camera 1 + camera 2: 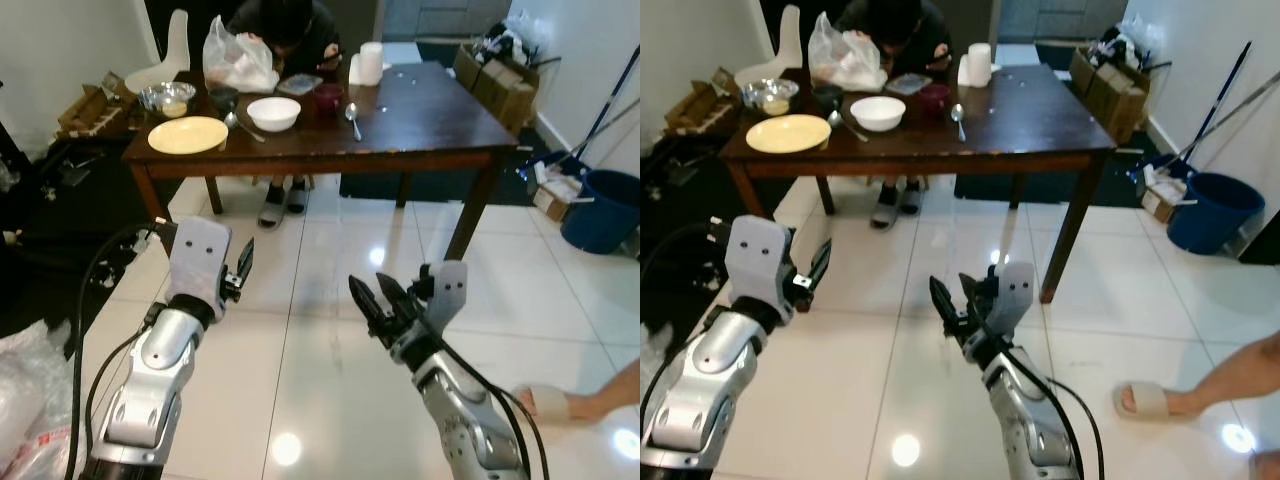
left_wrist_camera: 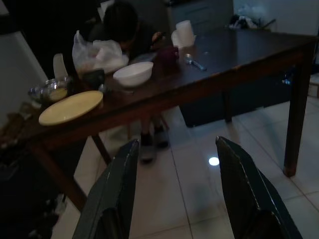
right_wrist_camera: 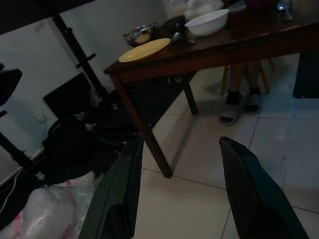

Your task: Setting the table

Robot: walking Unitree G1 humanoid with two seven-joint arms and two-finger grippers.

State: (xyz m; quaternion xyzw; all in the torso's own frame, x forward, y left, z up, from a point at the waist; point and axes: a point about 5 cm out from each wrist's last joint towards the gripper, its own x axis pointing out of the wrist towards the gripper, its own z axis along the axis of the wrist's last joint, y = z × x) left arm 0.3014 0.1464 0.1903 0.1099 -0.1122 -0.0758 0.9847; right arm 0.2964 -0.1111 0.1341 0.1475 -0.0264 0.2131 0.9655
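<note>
A: Which step is this?
B: The approach, I'd say. Both the left gripper (image 1: 243,262) and right gripper (image 1: 372,298) hang released, jaws apart, holding nothing.
A: The tableware?
B: Yellow plate (image 1: 188,134), white bowl (image 1: 273,113), spoon (image 1: 353,117) lie on the table (image 1: 440,125), well ahead; walk closer next

The table (image 1: 420,115) was dark wood with a smooth, faintly shiny top, and on it lay a glossy yellow plate (image 1: 187,134), a glossy white bowl (image 1: 273,112), a shiny metal bowl (image 1: 166,97) at about ten o'clock from the plate, two polished metal spoons (image 1: 353,118) and a crinkled, translucent plastic bag (image 1: 236,58). The floor (image 1: 320,330) was pale, highly glossy tile that mirrored the ceiling lights. Both arms (image 1: 150,385) had brushed silver metal shells and matt black fingers (image 2: 112,199), while a blue plastic bucket (image 1: 604,208) and brown cardboard boxes (image 1: 497,82) stood at about three o'clock from the table.
</note>
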